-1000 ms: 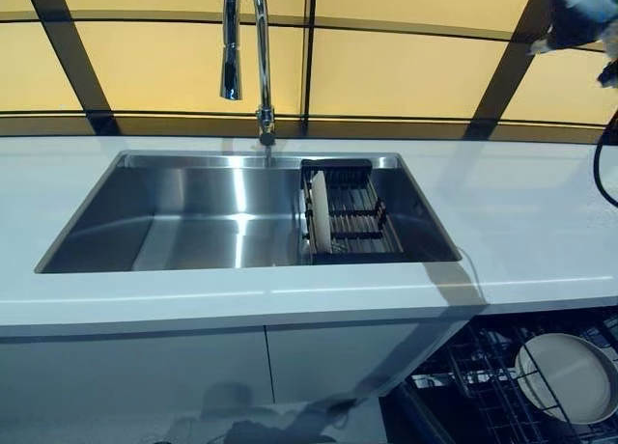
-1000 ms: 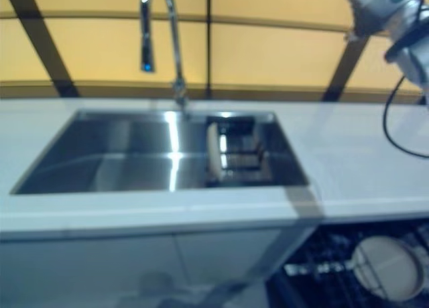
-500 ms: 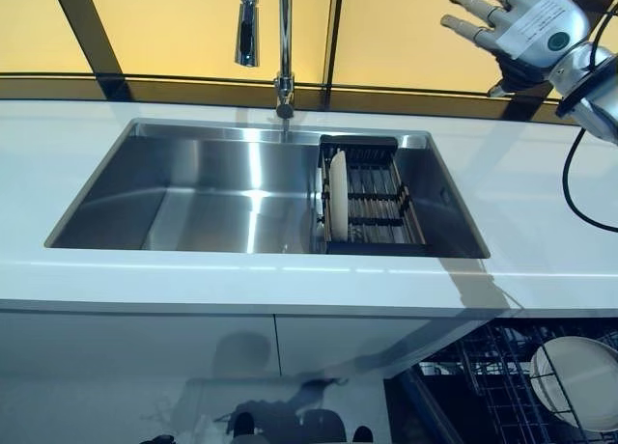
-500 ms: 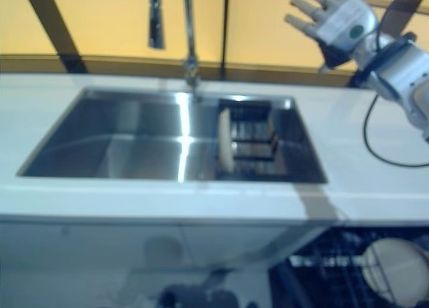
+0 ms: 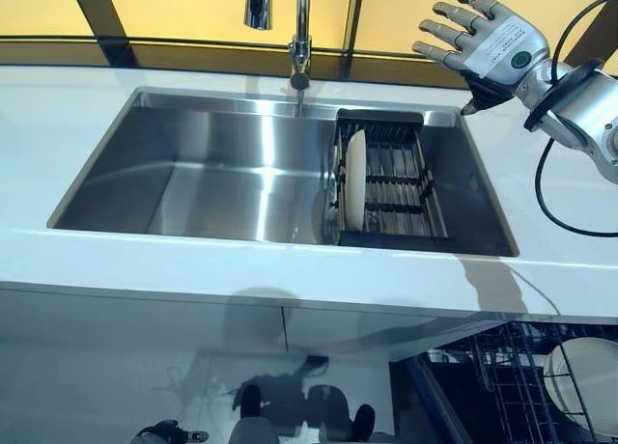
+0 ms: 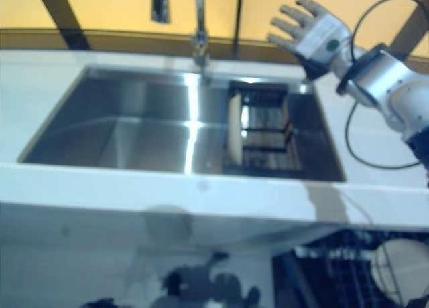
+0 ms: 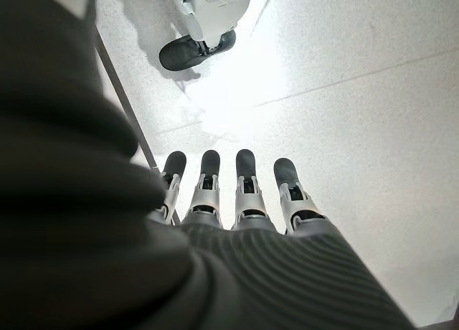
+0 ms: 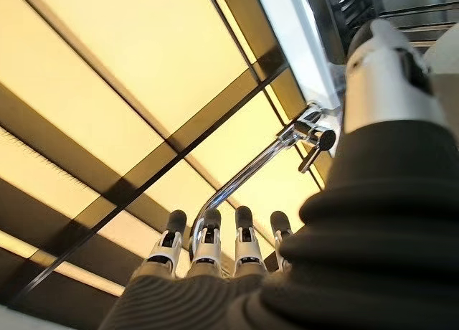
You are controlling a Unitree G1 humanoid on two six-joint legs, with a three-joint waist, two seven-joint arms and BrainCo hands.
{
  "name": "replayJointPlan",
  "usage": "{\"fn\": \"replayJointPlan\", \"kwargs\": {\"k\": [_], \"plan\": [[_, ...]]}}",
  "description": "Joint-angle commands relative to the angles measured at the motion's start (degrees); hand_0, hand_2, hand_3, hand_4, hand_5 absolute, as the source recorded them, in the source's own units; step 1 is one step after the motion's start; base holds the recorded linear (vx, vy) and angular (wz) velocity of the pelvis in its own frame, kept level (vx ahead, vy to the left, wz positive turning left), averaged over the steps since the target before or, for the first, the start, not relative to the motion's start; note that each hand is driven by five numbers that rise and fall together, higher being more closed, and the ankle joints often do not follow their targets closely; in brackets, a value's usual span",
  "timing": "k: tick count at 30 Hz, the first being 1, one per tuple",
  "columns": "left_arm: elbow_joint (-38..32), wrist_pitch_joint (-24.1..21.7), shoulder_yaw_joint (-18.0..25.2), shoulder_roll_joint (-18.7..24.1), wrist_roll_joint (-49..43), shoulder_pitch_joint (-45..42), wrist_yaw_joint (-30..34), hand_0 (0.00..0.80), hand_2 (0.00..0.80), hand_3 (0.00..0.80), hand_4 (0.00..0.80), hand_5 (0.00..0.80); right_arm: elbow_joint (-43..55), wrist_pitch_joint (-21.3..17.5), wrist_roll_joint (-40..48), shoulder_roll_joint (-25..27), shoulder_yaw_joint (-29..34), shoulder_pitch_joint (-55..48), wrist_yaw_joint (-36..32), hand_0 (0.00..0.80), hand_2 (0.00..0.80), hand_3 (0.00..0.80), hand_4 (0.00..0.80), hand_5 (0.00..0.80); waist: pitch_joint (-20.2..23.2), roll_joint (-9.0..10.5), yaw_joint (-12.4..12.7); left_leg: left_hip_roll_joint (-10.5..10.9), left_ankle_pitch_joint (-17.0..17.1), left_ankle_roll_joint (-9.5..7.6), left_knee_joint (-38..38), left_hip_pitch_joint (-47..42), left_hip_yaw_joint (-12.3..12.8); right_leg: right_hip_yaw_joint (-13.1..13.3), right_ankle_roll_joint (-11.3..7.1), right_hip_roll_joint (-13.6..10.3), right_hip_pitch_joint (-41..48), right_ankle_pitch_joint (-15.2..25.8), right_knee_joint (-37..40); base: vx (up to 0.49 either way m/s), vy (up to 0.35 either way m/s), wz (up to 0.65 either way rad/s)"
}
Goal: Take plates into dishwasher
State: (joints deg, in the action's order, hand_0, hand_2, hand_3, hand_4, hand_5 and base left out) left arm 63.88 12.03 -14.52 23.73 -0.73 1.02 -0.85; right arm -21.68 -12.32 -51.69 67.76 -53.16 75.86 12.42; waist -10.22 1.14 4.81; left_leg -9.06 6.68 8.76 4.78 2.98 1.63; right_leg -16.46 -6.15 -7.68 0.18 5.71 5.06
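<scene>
A cream plate (image 5: 355,179) stands on edge in a dark dish rack (image 5: 391,183) at the right end of the steel sink (image 5: 222,169). My right hand (image 5: 480,44) hovers open above the sink's back right corner, fingers spread, holding nothing. Another cream plate (image 5: 586,373) sits in the dishwasher's wire rack (image 5: 512,376) at the lower right, below the counter. My left hand (image 7: 237,194) shows in its wrist view and at the bottom edge of the eye views, fingers straight, pointing down at the pale floor.
A chrome tap (image 5: 299,29) rises behind the sink. White counter (image 5: 241,270) runs along the front and both sides. Yellow panels with dark frames back the counter. White cabinet fronts (image 5: 145,367) lie below.
The camera has tilted down and shifted, so the sink sits higher in view. My right hand has come down and in from the top right corner toward the sink's back right corner.
</scene>
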Motion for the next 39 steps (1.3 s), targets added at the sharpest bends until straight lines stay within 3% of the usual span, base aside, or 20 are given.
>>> {"fn": "replayJointPlan", "kwargs": {"k": [1, 20, 39], "plan": [[0.1, 0.3, -0.9, 4.2, 1.9, 4.2, -0.5, 0.000, 0.000, 0.000, 0.000, 0.000, 0.7, 2.4, 0.3, 0.7, -0.6, 4.0, 0.0, 0.000, 0.000, 0.000, 0.000, 0.000, -3.1, 2.97, 1.7, 2.0, -1.2, -2.24, 0.2, 0.6, 1.3, 1.2, -3.06, -2.1, 0.5, -1.4, -0.1, -0.025, 0.004, 0.06], [-0.6, -0.1, -0.7, 5.2, 3.1, 5.8, 0.8, 0.000, 0.000, 0.000, 0.000, 0.000, 5.2, 1.5, 1.1, -1.1, -0.4, 3.4, -1.1, 0.000, 0.000, 0.000, 0.000, 0.000, -6.3, 3.01, 1.9, 2.4, -0.6, -2.29, 0.2, 2.9, 1.1, 0.8, -3.05, -2.1, -1.8, -0.6, -0.1, -0.011, 0.005, 0.01], [0.1, -0.8, -0.5, 5.8, 2.6, 5.9, 1.4, 0.000, 0.000, 0.000, 0.000, 0.000, 7.7, -0.5, 1.6, -2.1, -1.3, 2.6, -2.7, 0.000, 0.000, 0.000, 0.000, 0.000, -6.0, 3.38, 2.1, 2.4, -0.8, -2.31, 0.2, 2.2, 1.3, 0.7, -3.19, -2.0, -1.2, -0.7, -0.1, 0.000, 0.000, 0.00]]}}
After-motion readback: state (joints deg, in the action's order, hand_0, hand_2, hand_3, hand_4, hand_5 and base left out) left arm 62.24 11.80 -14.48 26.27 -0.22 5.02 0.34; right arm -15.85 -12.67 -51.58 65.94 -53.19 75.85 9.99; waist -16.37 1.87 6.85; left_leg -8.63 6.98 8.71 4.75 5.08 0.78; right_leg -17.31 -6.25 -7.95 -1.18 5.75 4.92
